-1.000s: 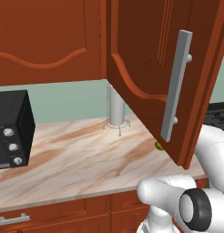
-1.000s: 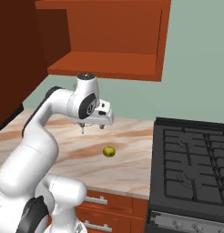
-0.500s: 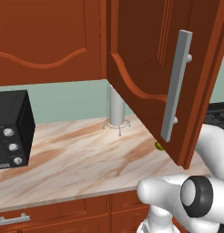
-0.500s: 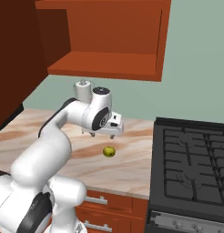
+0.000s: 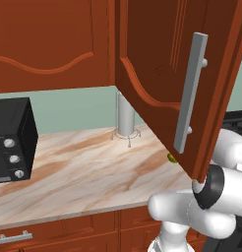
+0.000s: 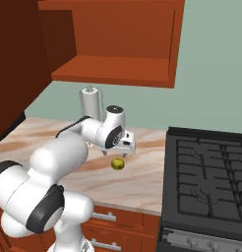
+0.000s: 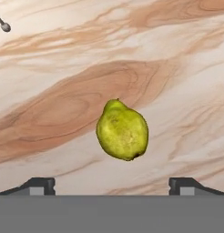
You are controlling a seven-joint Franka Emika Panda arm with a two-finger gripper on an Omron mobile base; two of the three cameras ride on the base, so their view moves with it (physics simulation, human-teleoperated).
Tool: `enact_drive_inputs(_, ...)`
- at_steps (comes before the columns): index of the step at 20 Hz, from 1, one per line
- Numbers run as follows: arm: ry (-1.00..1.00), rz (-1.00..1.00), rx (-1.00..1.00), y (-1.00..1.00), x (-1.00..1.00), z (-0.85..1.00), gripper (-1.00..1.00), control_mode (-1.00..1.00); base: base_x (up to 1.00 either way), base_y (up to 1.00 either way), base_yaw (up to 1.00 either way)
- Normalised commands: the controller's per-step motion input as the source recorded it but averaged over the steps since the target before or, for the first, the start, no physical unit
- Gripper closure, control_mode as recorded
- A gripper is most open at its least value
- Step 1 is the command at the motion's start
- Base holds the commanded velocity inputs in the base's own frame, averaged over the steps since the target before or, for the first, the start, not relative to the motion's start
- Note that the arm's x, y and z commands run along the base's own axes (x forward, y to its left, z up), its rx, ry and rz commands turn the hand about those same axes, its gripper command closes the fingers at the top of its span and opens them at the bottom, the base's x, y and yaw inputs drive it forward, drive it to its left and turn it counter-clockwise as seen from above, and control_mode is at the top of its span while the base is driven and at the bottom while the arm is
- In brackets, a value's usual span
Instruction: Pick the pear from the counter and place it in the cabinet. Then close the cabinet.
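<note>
your gripper point(image 7: 112, 184) spread wide, holding nothing, hovering just above pear point(image 7: 122, 130). pear lies on counter point(image 6: 142, 179), apart from both fingertips point(image 7: 40, 185), centred between them in hand view. you see paper-towel holder point(image 6: 89, 102) behind arm, stovetop point(image 6: 206, 167) right of pear, cabinet point(image 6: 118, 42) door point(image 5: 167, 78) open overhead.

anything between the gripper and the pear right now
Nothing visible does. In the hand view the pear lies alone on the bare counter, centred between the two open fingertips. In the right base view the gripper hangs just above it.
</note>
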Motion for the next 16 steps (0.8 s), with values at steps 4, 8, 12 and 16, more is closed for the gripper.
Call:
enact_drive_inputs(4, 0.01, 0.00, 0.00, 0.00, 0.30, -0.51, -1.00, -1.00, 0.00, 0.00, 0.00)
enact_drive_inputs(8, 0.00, 0.00, 0.00, 0.00, 0.32, -0.51, -1.00, -1.00, 0.00, 0.00, 0.00)
enact_drive_inputs(12, 0.00, 0.00, 0.00, -0.07, 0.10, -0.43, -1.00, -1.00, 0.00, 0.00, 0.00)
enact_drive_inputs(16, 0.02, 0.00, 0.00, -0.09, 0.00, -0.42, -1.00, -1.00, 0.00, 0.00, 0.00)
